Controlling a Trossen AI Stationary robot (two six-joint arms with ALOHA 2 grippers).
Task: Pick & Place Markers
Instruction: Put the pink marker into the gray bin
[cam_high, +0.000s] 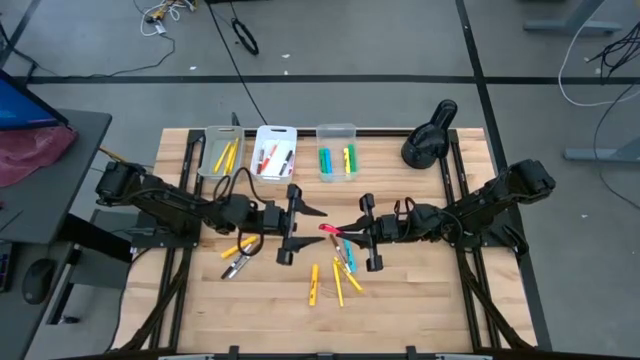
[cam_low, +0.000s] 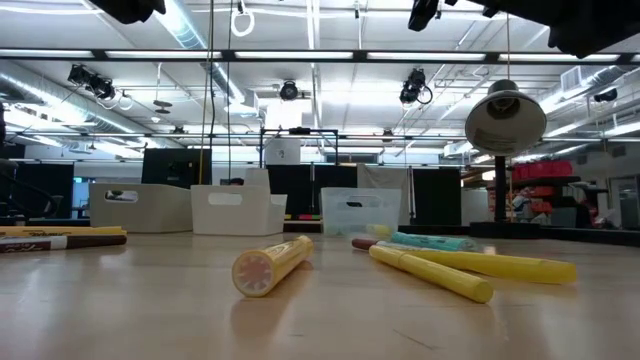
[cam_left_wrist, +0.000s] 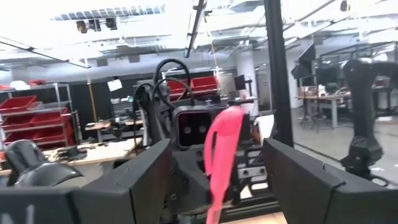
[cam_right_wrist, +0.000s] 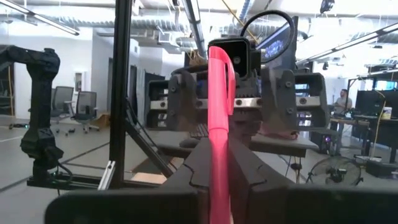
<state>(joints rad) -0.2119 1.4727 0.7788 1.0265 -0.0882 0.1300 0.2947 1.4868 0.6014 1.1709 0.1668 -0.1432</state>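
high view: mid-air marker handoff

right gripper (cam_high: 345, 233) is clamped on the red marker (cam_high: 329, 229) at table centre. left gripper (cam_high: 303, 222), at its 9 o'clock, gapes wide around it. i'd close left squarely before right lets go.

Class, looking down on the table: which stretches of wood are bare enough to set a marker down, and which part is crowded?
Bare wood: the near right corner of the table, and the near left corner below the black marker. Crowded: the middle, where both claws meet over the loose yellow markers, and the far edge, lined with bins and a black lamp.
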